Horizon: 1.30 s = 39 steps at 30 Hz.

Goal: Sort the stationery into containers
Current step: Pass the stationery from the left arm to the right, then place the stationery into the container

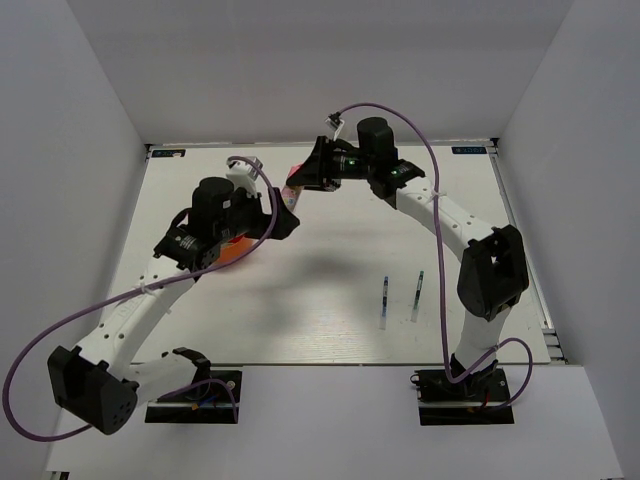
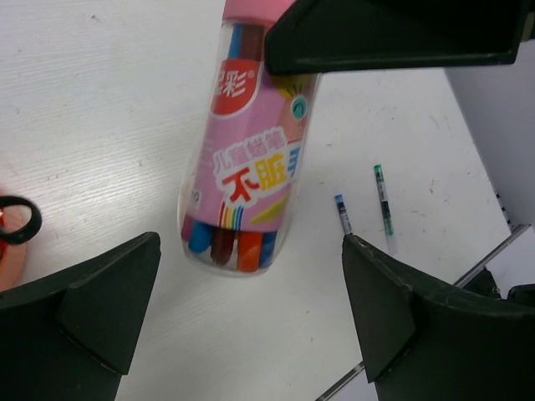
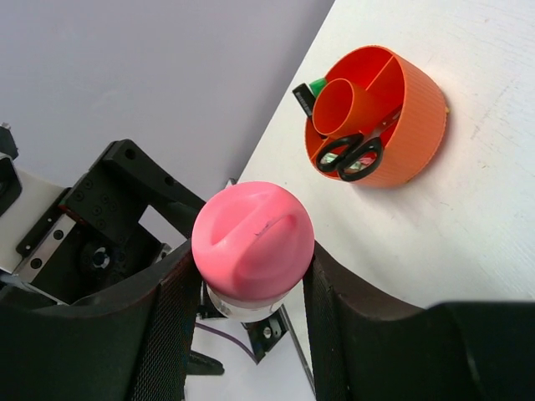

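A white table [image 1: 330, 330] sits boxed in by plain pale walls [image 1: 300, 60], with two thin pens [image 1: 385, 300] [image 1: 418, 290] lying side by side, well apart from everything else, toward its near right. At the left of the table stands a round orange organiser [image 3: 414, 117]. Black-handled scissors [image 3: 355, 154] rest in one of its outer compartments and a green-capped highlighter [image 3: 318, 86] sits in another behind the inner cup.

The right arm arcs from its base across to the far middle of the table. The right gripper [image 3: 251, 276] is clamped on the pink cap [image 3: 253, 238] of a clear marker tube [image 2: 251, 159] (pink label, coloured pens showing through the wall).

The left arm bends up and forward over the organiser, its wrist aimed at the tube. The left gripper [image 2: 251, 251] has its jaws spread wide, one finger on either side of the tube's lower end and clear of it, gripping nothing. Whether the tube's base touches the table cannot be told.
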Available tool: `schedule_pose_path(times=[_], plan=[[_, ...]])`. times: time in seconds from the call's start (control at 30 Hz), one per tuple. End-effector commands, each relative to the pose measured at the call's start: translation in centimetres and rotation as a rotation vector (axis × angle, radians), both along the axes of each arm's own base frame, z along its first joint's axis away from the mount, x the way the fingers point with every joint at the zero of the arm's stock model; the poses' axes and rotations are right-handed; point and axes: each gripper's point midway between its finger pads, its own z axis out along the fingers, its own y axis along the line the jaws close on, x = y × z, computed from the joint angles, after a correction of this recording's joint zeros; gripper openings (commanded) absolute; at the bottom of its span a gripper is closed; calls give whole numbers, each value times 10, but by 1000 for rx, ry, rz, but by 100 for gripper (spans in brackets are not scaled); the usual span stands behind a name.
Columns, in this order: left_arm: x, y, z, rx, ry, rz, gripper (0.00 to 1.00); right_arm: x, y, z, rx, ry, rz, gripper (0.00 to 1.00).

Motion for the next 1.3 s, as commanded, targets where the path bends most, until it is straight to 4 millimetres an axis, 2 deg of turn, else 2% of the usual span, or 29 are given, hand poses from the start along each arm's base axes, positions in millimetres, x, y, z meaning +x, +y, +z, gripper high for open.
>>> schedule_pose_path(times=[0.0, 0.03, 0.07, 0.13, 0.17, 0.23, 0.3, 0.33, 0.37, 0.43, 0.47, 0.5, 0.53, 0.57, 0.6, 0.63, 0.67, 0.7, 0.73, 0.77, 0.8, 0.87, 1.0, 1.03, 1.13, 1.17, 1.27], plan=[[-13, 17, 9, 47, -27, 30, 100, 7, 0, 31, 32, -132, -9, 0], [-18, 28, 0, 103, 2, 58, 100, 12, -1, 28, 19, -152, -18, 0], [-23, 36, 5, 115, -14, 70, 100, 12, -1, 29, 13, -159, -17, 0], [-32, 54, -4, 179, 27, 110, 100, 18, 0, 30, 8, -191, -23, 0], [-36, 60, 2, 182, 11, 125, 100, 17, 0, 23, -11, -171, -22, 0], [-48, 77, -8, 242, 61, 158, 100, 19, 1, 23, -16, -180, -21, 0], [-55, 101, -5, 295, 47, 252, 100, 22, 4, 12, -41, -194, -18, 0], [-67, 110, -4, 303, 51, 273, 100, 24, 7, 17, -40, -219, -17, 0], [-67, 121, -3, 327, 44, 322, 100, 27, 9, 8, -61, -232, -17, 0], [-81, 139, 12, 302, -2, 404, 100, 29, 12, 11, -85, -322, 2, 0], [-87, 145, 9, 310, 13, 426, 100, 25, 18, 7, -99, -339, 20, 0], [-91, 156, 14, 307, -7, 480, 100, 25, 20, 8, -108, -376, 33, 0], [-95, 160, 13, 309, -5, 493, 100, 28, 22, 3, -126, -410, 47, 0], [-101, 165, 16, 304, -14, 512, 100, 24, 29, 13, -120, -446, 68, 0], [-104, 169, 18, 306, -18, 528, 100, 23, 32, -11, -170, -400, 99, 0], [-107, 173, 22, 291, -29, 544, 100, 22, 36, -14, -183, -432, 122, 0], [-109, 175, 24, 289, -38, 555, 100, 22, 41, 5, -165, -506, 137, 0], [-112, 179, 28, 278, -53, 572, 100, 21, 48, -10, -183, -508, 175, 0], [-114, 181, 30, 265, -63, 584, 100, 19, 49, -14, -196, -525, 195, 0], [-115, 183, 31, 260, -71, 592, 100, 19, 54, 4, -173, -572, 200, 0], [-118, 189, 33, 251, -87, 624, 100, 13, 64, -2, -170, -591, 235, 0], [-119, 192, 33, 243, -92, 647, 100, 13, 72, 3, -138, -668, 248, 0], [-123, 199, 38, 239, -119, 670, 100, 0, 99, 12, -80, -758, 278, 0], [-125, 200, 40, 241, -121, 667, 100, 0, 107, 9, -67, -769, 281, 0], [-130, 202, 41, 244, -123, 663, 100, -3, 127, 20, -1, -813, 270, 0], [-130, 201, 42, 242, -127, 657, 100, -1, 132, 31, 30, -848, 255, 0], [-133, 201, 34, 242, -116, 651, 100, -2, 150, 36, 75, -881, 223, 0]])
